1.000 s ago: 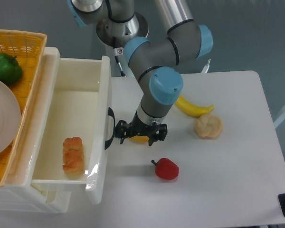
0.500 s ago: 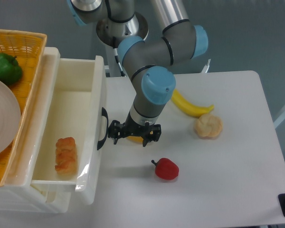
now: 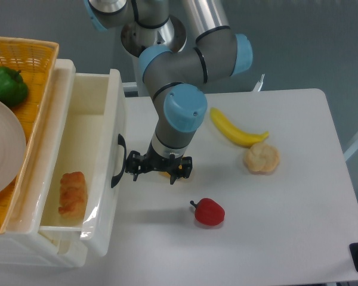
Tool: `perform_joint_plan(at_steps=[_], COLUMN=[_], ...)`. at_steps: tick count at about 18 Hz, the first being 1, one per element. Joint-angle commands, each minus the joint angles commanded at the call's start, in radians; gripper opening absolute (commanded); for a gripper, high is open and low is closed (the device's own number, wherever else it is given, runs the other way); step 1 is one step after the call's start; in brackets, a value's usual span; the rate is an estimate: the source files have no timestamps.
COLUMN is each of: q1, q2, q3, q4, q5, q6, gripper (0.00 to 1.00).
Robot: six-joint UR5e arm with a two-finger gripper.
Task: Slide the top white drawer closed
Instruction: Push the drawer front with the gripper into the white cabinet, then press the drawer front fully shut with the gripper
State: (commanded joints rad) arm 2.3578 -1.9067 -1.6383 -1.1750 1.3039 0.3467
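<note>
White bench (image 3: pixel 286 226) fills the right of the view under a grey backdrop, and the top white drawer (image 3: pixel 89 155) serves as landmark at its left edge, partly open with a pastry (image 3: pixel 70 192) lying inside. Beyond the drawer's far side sits the yellow wicker basket (image 3: pixel 30 53), holding a green pepper (image 3: pixel 6 85). Right of the drawer front the tool (image 3: pixel 158 168) presses low against the black handle (image 3: pixel 118 168), apparently placed there to push; its jaws are parted. Farther right lie a banana (image 3: pixel 235 131), bread roll (image 3: pixel 262 158) and red pepper (image 3: pixel 209 212).
</note>
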Motion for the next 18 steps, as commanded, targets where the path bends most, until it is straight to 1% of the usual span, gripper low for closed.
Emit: perform_joint_plan(at_steps=[3, 5, 10, 18], q1=[-0.012, -0.034, -0.054, -0.057], q2=[0.009, 0.006, 0.009, 0.008], q3=[-0.002, 0.0, 0.002, 0.002], q4=[0.0, 0.0, 0.002, 0.002], q5=[0.0, 0.002, 0.0, 0.0], q6=[-0.017, -0.023, -0.025, -0.025], gripper=[1.0, 1.0, 1.0, 1.0])
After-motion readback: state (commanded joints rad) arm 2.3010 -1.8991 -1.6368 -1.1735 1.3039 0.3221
